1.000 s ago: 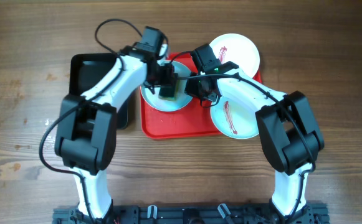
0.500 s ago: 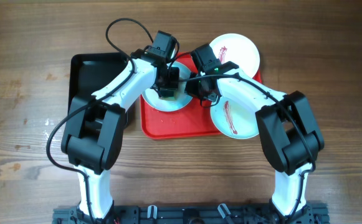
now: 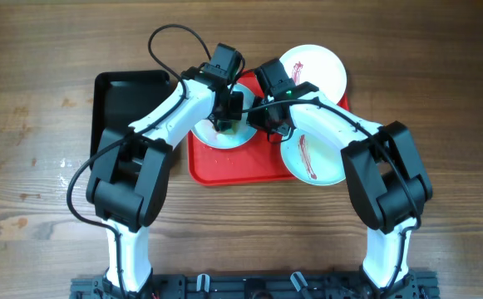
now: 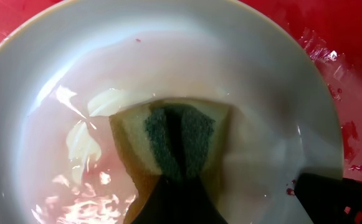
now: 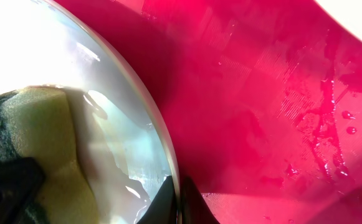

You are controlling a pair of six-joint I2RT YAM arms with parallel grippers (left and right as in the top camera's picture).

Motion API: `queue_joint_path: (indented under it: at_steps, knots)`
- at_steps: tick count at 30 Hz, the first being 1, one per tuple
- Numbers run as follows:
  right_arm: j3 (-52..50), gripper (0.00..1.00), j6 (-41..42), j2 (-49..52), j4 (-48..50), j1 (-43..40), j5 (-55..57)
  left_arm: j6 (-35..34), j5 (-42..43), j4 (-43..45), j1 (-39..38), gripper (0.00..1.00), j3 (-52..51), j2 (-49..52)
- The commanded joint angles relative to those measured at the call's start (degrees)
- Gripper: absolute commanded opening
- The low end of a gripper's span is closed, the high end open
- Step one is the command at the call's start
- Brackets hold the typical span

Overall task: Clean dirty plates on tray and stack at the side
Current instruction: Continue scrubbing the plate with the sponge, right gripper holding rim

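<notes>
L grip: my left gripper [image 4: 178,186] is clamped tight on the sponge [image 4: 168,140], jaws nearly together. The squeeze folds the green scrub face into a crease.
Sponge: yellow foam w/ dark green scrub layer, pressed flat-on against the inside of mint plate A [image 3: 212,139], roughly mid-bowl.
R grip: my right gripper [image 5: 179,198] is closed, tips pinched on plate A's right-hand rim.
Plate A: flat on the left half of the red tray [image 3: 224,170]. Inside is wet, w/ a pinkish film and glare patches around the sponge.
White plate [image 3: 324,71]: far right corner of the tray, overlapping the tray rim, dark red streak across it.
Mint plate B [image 3: 320,166]: near right, hanging over the tray's right edge, partly under my right arm, long dark red streak down the middle.
Tray surface: wet by plate A's rim, w/ droplets and red smears in the right wrist view.
Black tray [image 3: 120,95]: just left of the red tray, partly under my left arm.
Table [image 3: 41,50]: wood grain, both trays sit on it.
</notes>
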Motion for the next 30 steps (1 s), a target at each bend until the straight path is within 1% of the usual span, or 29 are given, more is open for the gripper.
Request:
queue_joint_path:
  at_steps: [1, 4, 5, 7, 8, 9, 12, 14, 20, 23, 27, 30]
  knots:
    - [-0.66, 0.04, -1.22, 2.25, -0.11, -0.24, 1.62, -0.07, 0.24, -0.42, -1.42, 0.07, -0.09, 2.58]
    - [-0.66, 0.04, -1.2, 2.25, -0.11, -0.24, 1.62, -0.07, 0.24, -0.39, -1.44, 0.22, -0.09, 3.74]
    - [-0.66, 0.04, -1.22, 2.25, -0.13, -0.24, 1.62, -0.07, 0.24, -0.42, -1.44, 0.28, -0.09, 4.33]
    - [-0.66, 0.04, -1.22, 2.25, -0.11, -0.24, 1.62, -0.07, 0.31, -0.42, -1.44, 0.33, -0.09, 5.66]
    - [-0.66, 0.04, -1.22, 2.25, -0.11, -0.24, 1.62, -0.07, 0.44, -0.5, -1.44, 0.34, -0.09, 6.25]
    - [-0.66, 0.04, -1.22, 2.25, -0.11, -0.24, 1.62, -0.07, 0.48, -0.52, -1.44, 0.32, -0.09, 6.86]
    - [-0.66, 0.04, -1.25, 2.25, -0.11, -0.24, 1.62, -0.07, 0.68, -0.5, -1.44, 0.11, -0.09, 7.45]
    - [-0.66, 0.04, -1.22, 2.25, -0.11, -0.24, 1.62, -0.09, 0.66, -0.31, -1.44, 0.04, -0.07, 7.39]
    - [-0.66, 0.04, -1.2, 2.25, -0.13, -0.24, 1.62, -0.09, -0.55, -0.48, -1.18, 0.04, -0.07, 7.21]
    - [-0.66, 0.04, -1.22, 2.25, -0.2, -0.24, 1.62, -1.31, -4.83, -0.26, -0.31, 0.04, -0.07, 7.17]
    - [-0.66, 0.04, -1.25, 2.25, -0.22, -0.24, 1.62, -4.24, -13.03, -0.5, 2.78, 0.04, -0.07, 7.19]
    - [-0.66, 0.04, -1.22, 2.25, -0.22, -0.24, 1.62, -5.38, -13.84, -2.56, 5.31, 0.04, -0.07, 7.19]
